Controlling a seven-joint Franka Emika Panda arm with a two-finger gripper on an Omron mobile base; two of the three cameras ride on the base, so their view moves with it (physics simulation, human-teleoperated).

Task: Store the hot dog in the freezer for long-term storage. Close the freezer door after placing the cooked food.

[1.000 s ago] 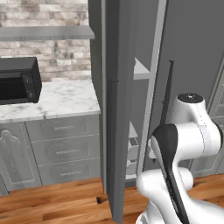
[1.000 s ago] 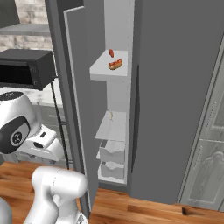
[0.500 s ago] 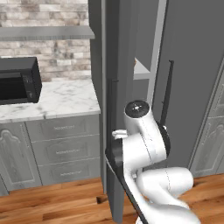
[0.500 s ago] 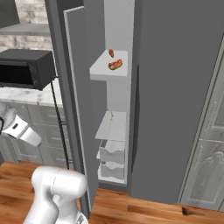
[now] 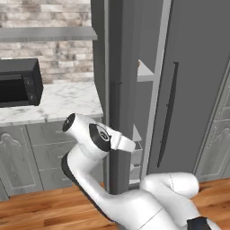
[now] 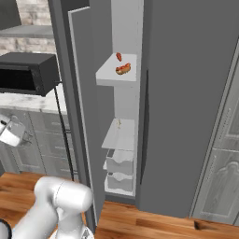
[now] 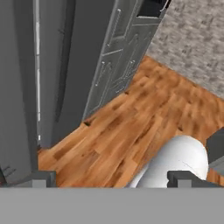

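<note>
The hot dog (image 6: pixel 123 69) lies on the upper pale shelf inside the freezer (image 6: pixel 186 93), with nothing touching it. The freezer door (image 6: pixel 88 116) stands wide open, and in the left base view I see the freezer door (image 5: pixel 119 90) edge-on. My arm is swung low to the left, putting the hand just outside the door's outer face, far below the hot dog. In the hand view my gripper (image 7: pixel 111 179) is open, nothing between its fingertips (image 7: pixel 43 177), and it looks down at the wood floor beside the door.
A smaller bare sausage piece (image 6: pixel 119 56) lies behind the hot dog. A black microwave (image 5: pixel 18 83) sits on the marble counter (image 5: pixel 58 101) left of the door, over grey cabinets. Pale drawers (image 6: pixel 119 168) fill the freezer's bottom. The neighbouring dark door carries a black bar handle (image 5: pixel 168 112).
My arm has swung from the right side across to the left, around the open door's edge to its outer side. The gripper stays open. The hot dog has not moved.
</note>
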